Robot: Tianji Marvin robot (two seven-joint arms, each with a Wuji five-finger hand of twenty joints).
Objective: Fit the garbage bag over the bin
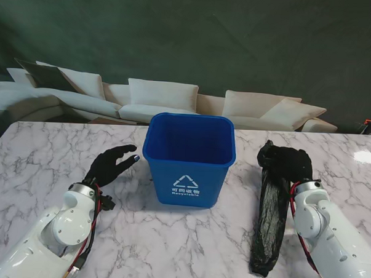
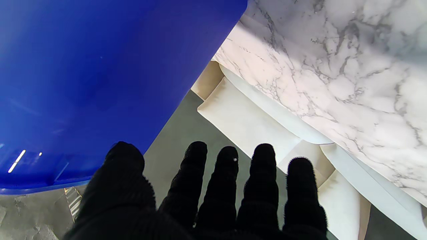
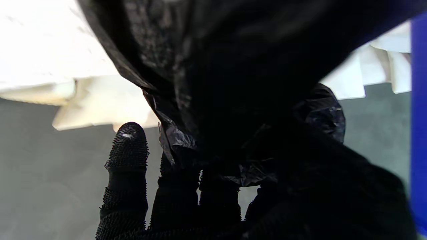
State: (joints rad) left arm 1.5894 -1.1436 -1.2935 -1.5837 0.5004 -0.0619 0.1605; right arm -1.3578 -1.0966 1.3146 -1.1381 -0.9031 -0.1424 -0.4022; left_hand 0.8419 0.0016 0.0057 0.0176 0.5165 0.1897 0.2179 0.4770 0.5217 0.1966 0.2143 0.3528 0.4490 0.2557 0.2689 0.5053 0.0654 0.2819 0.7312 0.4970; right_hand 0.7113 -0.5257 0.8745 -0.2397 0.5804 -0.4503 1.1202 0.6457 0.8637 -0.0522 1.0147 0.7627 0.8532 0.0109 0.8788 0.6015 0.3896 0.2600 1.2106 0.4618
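Note:
A blue bin [image 1: 189,157] with a white recycling mark stands upright at the table's middle, its mouth bare. My left hand [image 1: 110,163], in a black glove, hovers open just left of the bin, fingers spread toward it; the left wrist view shows the bin wall [image 2: 93,76] close beside the fingers [image 2: 227,173]. A black garbage bag [image 1: 270,223] hangs in a long crumpled strip down to the table right of the bin. My right hand [image 1: 290,163] is shut on the bag's upper end; the right wrist view shows bunched plastic [image 3: 227,83] held between thumb and fingers [image 3: 128,146].
The marble table [image 1: 43,163] reaches to the far edge, where a white sofa [image 1: 162,98] with cushions stands behind it. My white forearms [image 1: 52,232] come up from the near corners. A blue sliver of the bin [image 3: 418,116] edges the right wrist view.

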